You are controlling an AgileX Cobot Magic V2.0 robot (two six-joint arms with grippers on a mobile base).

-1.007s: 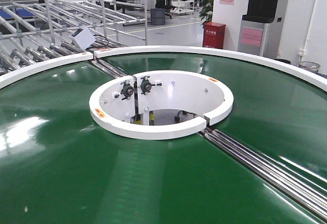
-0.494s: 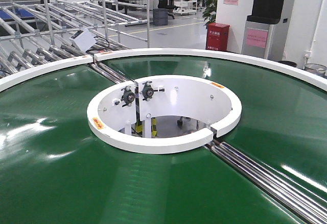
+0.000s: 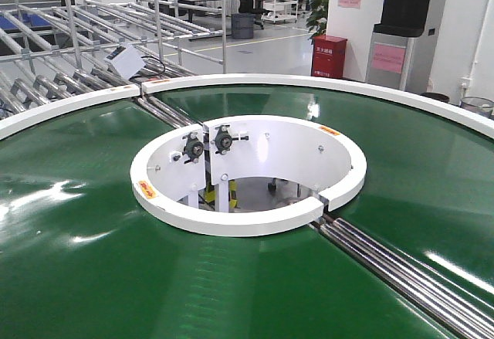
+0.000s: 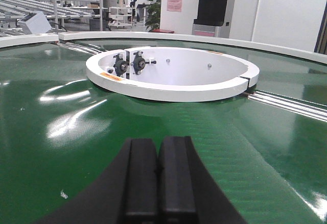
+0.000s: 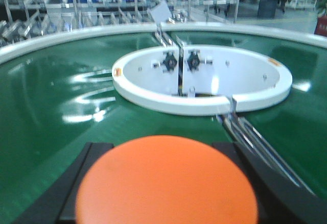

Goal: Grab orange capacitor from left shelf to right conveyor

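The orange capacitor (image 5: pixel 166 183) fills the near foreground of the right wrist view, seen from its rounded top, with the dark fingers (image 5: pixel 84 170) of the right gripper (image 5: pixel 163 146) pressed against it on the left and right, so that hand is parted to the cylinder's width and has hold of it. The left gripper (image 4: pixel 158 157) has its jaws brought together with nothing between them, and it hangs low over the green belt (image 3: pixel 93 277) of the right conveyor (image 3: pixel 309 82). Judging by this, the fetching from the shelf is done and the carry has reached the conveyor; what is left is to lower the capacitor, let go and draw the arm back. Whether its base touches the belt cannot be told, since the front view shows neither arm. Open room is generous: broad bare belt lies near and to the left. The edges to mind are the white ring (image 3: pixel 231 223) around the central hole, further away, and the strip of steel rollers (image 3: pixel 401 266) running from that ring to the near right, where an upright cylinder would probably stand badly. The roller racks (image 3: pixel 77 15) stand beyond the far left rim, well apart
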